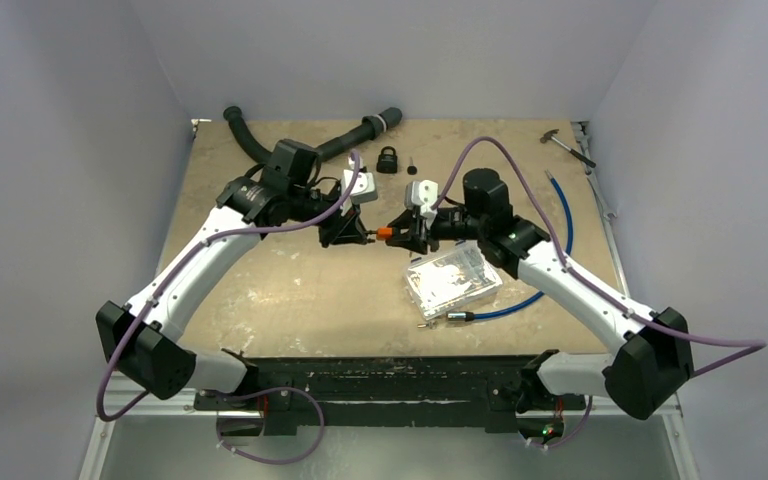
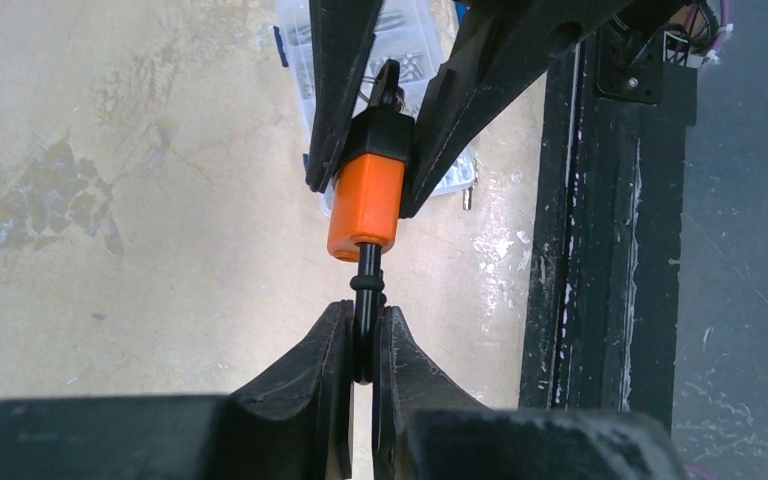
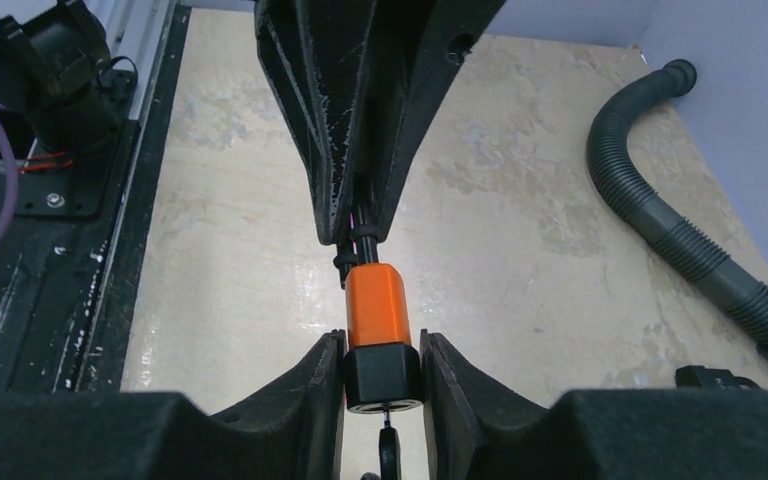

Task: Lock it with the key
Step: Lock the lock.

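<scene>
The padlock (image 2: 365, 205) is a blocky, smooth orange body with a black cap, held over the middle of the mottled beige table (image 1: 290, 290). A slim black shackle (image 2: 365, 290) sits in its orange end. The left gripper (image 2: 365, 328) is clenched on the shackle; the right gripper (image 3: 383, 352) grasps the cap. A ribbed black hose (image 1: 345, 143) lies behind

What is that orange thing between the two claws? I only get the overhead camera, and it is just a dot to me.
Observer: A small orange lock with a black cap; the right wrist camera shows the right gripper clamped on that cap.
Operator: And the left claw?
Observer: The left gripper is shut on a thin black stem, apparently the shackle, poking out of the lock's orange end.
</scene>
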{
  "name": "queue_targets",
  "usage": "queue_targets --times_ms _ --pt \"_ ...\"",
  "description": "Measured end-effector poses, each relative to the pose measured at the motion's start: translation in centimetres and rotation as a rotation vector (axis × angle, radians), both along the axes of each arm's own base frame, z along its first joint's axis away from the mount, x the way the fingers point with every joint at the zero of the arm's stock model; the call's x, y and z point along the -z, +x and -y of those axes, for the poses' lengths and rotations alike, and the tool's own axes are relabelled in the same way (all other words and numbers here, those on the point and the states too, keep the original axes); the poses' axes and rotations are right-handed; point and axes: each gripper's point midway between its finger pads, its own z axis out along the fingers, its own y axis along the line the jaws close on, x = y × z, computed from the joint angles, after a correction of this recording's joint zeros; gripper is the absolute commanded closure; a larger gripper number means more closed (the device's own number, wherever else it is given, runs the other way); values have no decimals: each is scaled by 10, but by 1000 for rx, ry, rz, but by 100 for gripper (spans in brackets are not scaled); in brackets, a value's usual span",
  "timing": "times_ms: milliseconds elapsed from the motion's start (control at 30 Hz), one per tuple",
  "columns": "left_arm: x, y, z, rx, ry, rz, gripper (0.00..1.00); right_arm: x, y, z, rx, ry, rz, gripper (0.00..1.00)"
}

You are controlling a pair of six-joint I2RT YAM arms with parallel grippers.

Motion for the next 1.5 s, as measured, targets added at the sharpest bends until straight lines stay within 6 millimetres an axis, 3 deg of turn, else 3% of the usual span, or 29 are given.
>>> queue_targets --times_ms 133,367,633,1000,1500 --pt "-5 3 2 -22 -25 12 100 -8 4 3 5 23 -40 39" --pt "-13 5 6 -42 -57 11 100 -20 6 12 9 47 -41 29" --pt "-23 4 11 -45 -98 -12 100 -22 -3 17 -14 47 -57 31" --pt "-42 4 19 -44 -163 -24 100 -16 -4 14 -43 37 -76 47" --pt "-51 4 25 -25 -204 -20 100 -26 -8 8 -97 68 -139 48"
